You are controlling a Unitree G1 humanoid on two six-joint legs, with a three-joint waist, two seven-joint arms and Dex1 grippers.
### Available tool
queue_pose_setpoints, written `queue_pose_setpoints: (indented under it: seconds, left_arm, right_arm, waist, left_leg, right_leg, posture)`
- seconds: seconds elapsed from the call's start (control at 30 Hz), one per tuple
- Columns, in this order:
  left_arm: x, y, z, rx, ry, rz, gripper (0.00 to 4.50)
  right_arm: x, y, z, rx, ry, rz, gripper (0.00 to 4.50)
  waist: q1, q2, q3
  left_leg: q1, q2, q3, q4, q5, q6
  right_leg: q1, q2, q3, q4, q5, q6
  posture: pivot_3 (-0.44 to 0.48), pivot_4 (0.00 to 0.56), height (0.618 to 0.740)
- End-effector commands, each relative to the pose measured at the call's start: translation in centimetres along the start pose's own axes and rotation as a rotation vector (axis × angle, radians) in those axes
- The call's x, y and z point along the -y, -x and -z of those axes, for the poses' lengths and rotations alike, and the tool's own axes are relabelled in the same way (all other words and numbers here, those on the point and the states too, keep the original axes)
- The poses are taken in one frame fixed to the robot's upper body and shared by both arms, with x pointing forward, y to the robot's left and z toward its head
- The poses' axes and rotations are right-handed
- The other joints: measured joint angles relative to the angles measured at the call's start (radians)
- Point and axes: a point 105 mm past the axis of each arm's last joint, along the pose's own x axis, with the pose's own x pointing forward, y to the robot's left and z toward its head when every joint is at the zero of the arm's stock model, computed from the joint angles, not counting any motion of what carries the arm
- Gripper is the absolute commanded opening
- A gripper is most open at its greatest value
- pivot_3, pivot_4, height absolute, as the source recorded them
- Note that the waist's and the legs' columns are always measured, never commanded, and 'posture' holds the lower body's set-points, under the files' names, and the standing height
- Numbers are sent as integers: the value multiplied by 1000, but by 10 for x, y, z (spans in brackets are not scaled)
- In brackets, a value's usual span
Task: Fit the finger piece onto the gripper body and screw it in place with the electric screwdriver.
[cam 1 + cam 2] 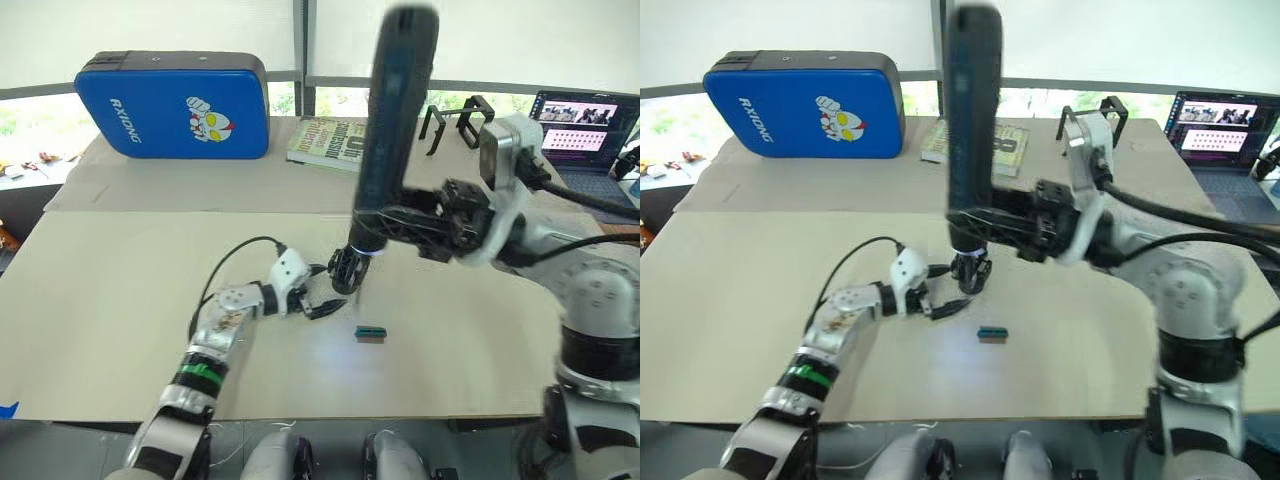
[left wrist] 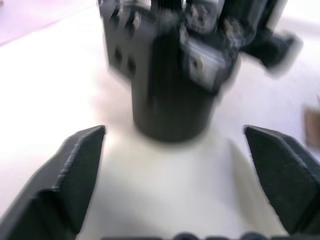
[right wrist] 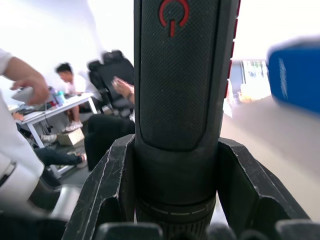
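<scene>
The electric screwdriver stands nearly upright, with my right gripper shut around its lower barrel. In the right wrist view both fingers clamp the screwdriver. Its tip points down onto the gripper body, a small black assembly standing on the table. My left gripper sits just left of that body and is open. Its fingers are spread wide, with the gripper body just beyond their tips and untouched. The finger piece is hidden; I cannot tell it apart from the body.
A small green-and-dark block lies on the table just right of the gripper body. At the back are a blue case, a book, a black wire-frame stand and a laptop. People sit in the background.
</scene>
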Motion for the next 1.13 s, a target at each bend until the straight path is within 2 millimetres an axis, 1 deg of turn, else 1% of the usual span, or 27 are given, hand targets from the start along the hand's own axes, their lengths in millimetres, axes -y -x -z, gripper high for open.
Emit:
queue_pose_setpoints:
  seconds: [0.03, 0.07, 0.1, 0.13, 0.17, 0.2, 0.23, 0.3, 0.4, 0.5, 0.53, 0.57, 0.63, 0.7, 0.77, 0.83, 0.87, 0.9, 1.0, 1.07, 1.13]
  left_arm:
    - [10, 33, -21, 25, -37, 68, 4494]
    - [13, 46, -22, 8, -38, 85, 4494]
    - [16, 54, -23, -4, -36, 96, 4494]
    - [18, 60, -24, -19, -32, 108, 4494]
    - [20, 62, -25, -27, -27, 114, 4494]
    - [22, 69, -25, -44, -32, 117, 4494]
    - [22, 75, -26, -58, -36, 116, 4494]
    - [20, 81, -27, -74, -41, 99, 4494]
    - [17, 85, -28, -86, -38, 80, 4494]
    - [16, 91, -30, -98, -26, 68, 4494]
    - [16, 94, -30, -106, -20, 63, 4500]
    - [16, 96, -30, -111, -16, 60, 4500]
    - [15, 105, -27, -136, 3, 53, 4500]
    - [14, 123, -26, -170, 34, 47, 4500]
    - [12, 142, -28, -199, 67, 39, 4500]
    - [7, 168, -29, -252, 89, 17, 4500]
    - [2, 181, -30, -280, 92, -5, 4500]
    - [-4, 194, -32, -303, 87, -38, 4500]
    - [-14, 217, -37, -331, 90, -92, 4500]
    - [-15, 221, -39, -339, 82, -90, 4500]
    - [-13, 215, -38, -334, 69, -64, 4500]
  right_arm:
    - [12, 32, 7, -56, -156, 115, 1863]
    - [21, 45, 16, -87, -237, 173, 1863]
    - [26, 54, 21, -107, -291, 210, 1863]
    - [32, 63, 30, -147, -352, 255, 1863]
    - [36, 68, 35, -171, -383, 280, 1863]
    - [50, 80, 55, -234, -460, 380, 1863]
    - [61, 91, 72, -287, -523, 459, 1863]
    - [73, 108, 102, -375, -626, 555, 1863]
    - [84, 119, 122, -443, -688, 631, 1863]
    - [91, 131, 131, -497, -698, 684, 1863]
    - [92, 135, 131, -511, -688, 690, 2891]
    - [92, 137, 130, -519, -682, 690, 3122]
    - [91, 145, 120, -518, -631, 685, 3833]
    - [89, 160, 99, -535, -458, 651, 4480]
    - [84, 171, 71, -511, -318, 598, 4480]
    - [77, 188, 46, -554, -50, 529, 4480]
    - [72, 199, 41, -607, 42, 500, 4480]
    - [67, 209, 37, -665, 115, 473, 4480]
    - [59, 226, 29, -689, 169, 452, 4480]
    - [56, 236, 33, -722, 227, 430, 4480]
    - [56, 239, 36, -720, 254, 425, 4480]
  waist:
    - [-1, 0, 0]
    - [-2, 0, 0]
    - [-3, 0, 0]
    - [-2, 0, 0]
    - [1, 1, 1]
    - [5, 2, 1]
    - [7, 2, 1]
    - [9, 2, 1]
    - [12, 2, 2]
    - [11, 4, 2]
    - [10, 4, 2]
    - [9, 4, 2]
    - [11, 4, 2]
    - [15, 4, 3]
    - [14, 5, 3]
    - [9, 5, 4]
    - [7, 5, 4]
    - [7, 6, 4]
    - [1, 6, 4]
    - [-3, 6, 4]
    - [-3, 7, 5]
  left_leg:
    - [1, 1, 0, 0, 0, 0]
    - [1, 1, 0, 0, 0, 0]
    - [1, 1, 0, 0, 0, 0]
    - [1, 1, 0, 1, 0, 0]
    - [1, 1, 0, 1, 0, 0]
    - [1, 0, 0, 0, 0, 0]
    - [1, -1, 0, 0, 0, 0]
    - [1, -1, 1, 1, 0, 0]
    - [0, -2, 2, 0, 0, 1]
    - [0, -1, 3, 1, 0, 1]
    - [0, -1, 3, 1, 0, 1]
    - [0, 0, 2, 1, 0, 1]
    - [1, 0, 2, 1, 0, 1]
    - [0, 0, 2, 1, 0, 1]
    - [0, -1, 2, 1, 0, 1]
    - [0, -1, 2, 1, 0, 1]
    - [1, 0, 2, 1, 0, 0]
    - [1, 0, 2, 1, 0, 0]
    - [4, 1, 3, 0, 0, 0]
    - [4, 1, 3, 0, -1, -1]
    - [5, 1, 3, 0, -2, -3]
  right_leg:
    - [1, 0, 0, -1, 0, 0]
    - [0, 0, 0, -2, 0, -1]
    - [0, -1, 0, -2, 0, -1]
    - [1, -3, 0, -2, 0, -1]
    - [1, -7, 0, -2, 0, -1]
    - [0, -9, -1, -2, 0, -1]
    - [0, -10, -1, -2, 0, -1]
    - [1, -9, -1, -2, 0, -1]
    - [0, -4, 0, -1, 0, 0]
    - [0, -2, 0, -1, 0, 0]
    - [0, -1, 0, -1, 0, 0]
    - [1, 0, 0, -2, 0, 0]
    - [1, 0, 1, -2, -1, 0]
    - [0, 0, 1, -2, -1, 1]
    - [-1, 0, 2, -2, -2, 3]
    - [-1, 0, 3, -2, -2, 3]
    - [-1, 1, 3, -2, -3, 3]
    - [0, 1, 3, -2, -3, 4]
    - [0, 2, 3, -2, -4, 4]
    - [1, 2, 3, -2, -4, 3]
    - [1, 1, 4, -2, -4, 3]
  posture:
    - [0, 150, 740]
    - [0, 150, 740]
    - [0, 150, 740]
    - [0, 150, 740]
    - [0, 150, 740]
    - [0, 150, 740]
    - [0, 150, 740]
    - [0, 150, 740]
    - [0, 150, 740]
    - [0, 150, 740]
    - [0, 150, 740]
    - [0, 150, 740]
    - [0, 150, 740]
    - [0, 150, 740]
    - [0, 150, 740]
    - [0, 150, 740]
    - [0, 150, 740]
    - [0, 150, 740]
    - [0, 150, 740]
    - [0, 150, 740]
    - [0, 150, 740]
